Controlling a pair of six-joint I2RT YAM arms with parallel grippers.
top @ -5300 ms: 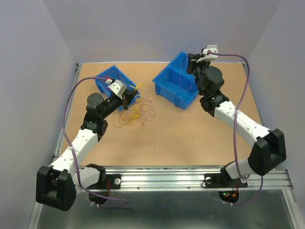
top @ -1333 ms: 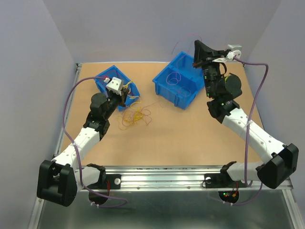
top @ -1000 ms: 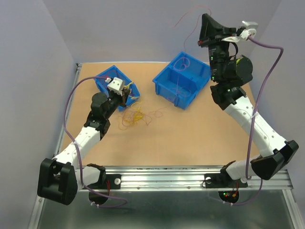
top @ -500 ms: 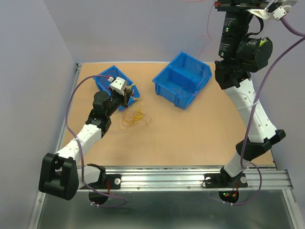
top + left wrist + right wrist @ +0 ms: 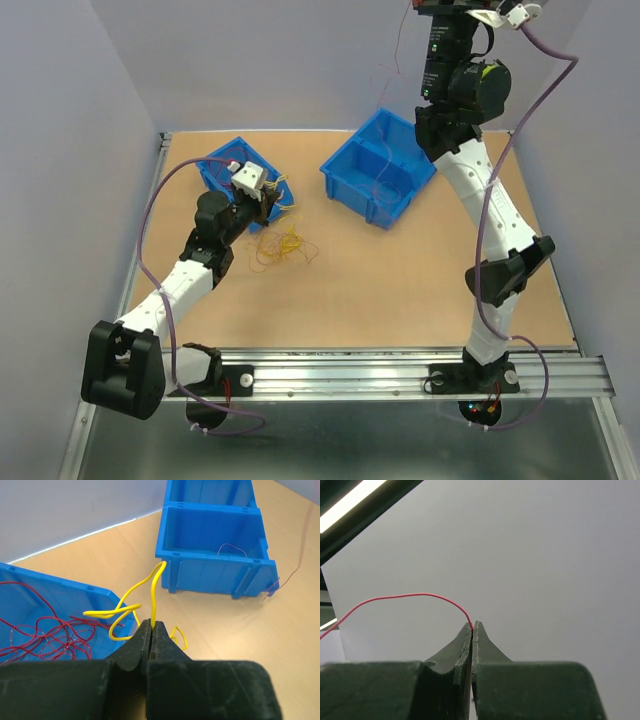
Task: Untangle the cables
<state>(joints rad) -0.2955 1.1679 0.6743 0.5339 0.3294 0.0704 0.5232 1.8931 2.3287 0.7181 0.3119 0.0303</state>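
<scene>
Yellow wire (image 5: 152,587) pinched in the left gripper (image 5: 151,625), jaws pressed fully together, just beside the open blue bin (image 5: 107,597) with loose red wires (image 5: 45,635) inside. Up high, right gripper (image 5: 472,626) clamped tight on a thin red strand (image 5: 400,597), trailing down toward the divided blue bin (image 5: 375,175). Tangle of cables (image 5: 283,246) lying on the table (image 5: 400,290), close under the left gripper.

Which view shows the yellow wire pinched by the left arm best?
Left wrist: the yellow wire rises, looped, from the shut left fingers. Top external shows only yellow flecks there; right wrist, just a red wire.
</scene>
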